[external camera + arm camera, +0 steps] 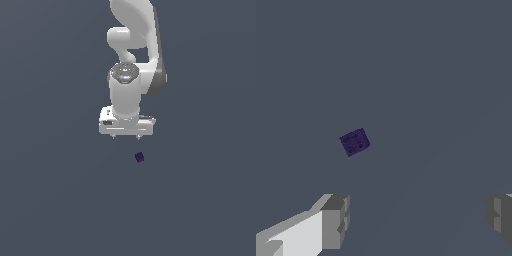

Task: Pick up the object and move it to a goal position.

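Pre-grasp: small dark purple cube (139, 157) lies loose on the flat grey floor (50, 200), not yet held.

Cube, seen with four dimples on its upper face in the wrist view (354, 142), sits rotated relative to the fingers. It looks rigid and light, likely easy to lift; best hold is across two opposite flat sides, so the wrist probably needs a yaw to square up. White Panda gripper (126, 136) hangs above and apart from it, offset toward the exterior view's left; grey finger pads (336, 220) stand wide apart, nothing between them. No edges or obstacles visible; open room all around for descent and transfer. Goal marker not visible.
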Tool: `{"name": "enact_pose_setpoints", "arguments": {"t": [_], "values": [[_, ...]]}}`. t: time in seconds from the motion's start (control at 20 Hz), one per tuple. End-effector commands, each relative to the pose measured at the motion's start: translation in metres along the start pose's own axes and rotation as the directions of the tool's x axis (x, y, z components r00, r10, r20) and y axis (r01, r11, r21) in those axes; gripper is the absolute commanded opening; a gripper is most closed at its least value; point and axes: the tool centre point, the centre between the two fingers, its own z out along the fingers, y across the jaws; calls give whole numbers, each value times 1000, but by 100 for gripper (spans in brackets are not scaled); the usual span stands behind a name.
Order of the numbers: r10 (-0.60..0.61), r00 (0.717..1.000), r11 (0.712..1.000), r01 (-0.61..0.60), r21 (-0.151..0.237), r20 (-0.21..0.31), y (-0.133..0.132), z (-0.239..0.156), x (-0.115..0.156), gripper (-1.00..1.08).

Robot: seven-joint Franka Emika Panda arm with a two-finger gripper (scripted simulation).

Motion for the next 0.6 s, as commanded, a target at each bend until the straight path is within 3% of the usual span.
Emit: {"name": "enact_pose_setpoints", "arguments": {"t": [0.0, 0.55], "values": [[0, 1000, 1000, 0, 0, 0, 0, 0, 0, 100], [-67, 998, 998, 67, 4, 3, -17, -3, 3, 100]]}}
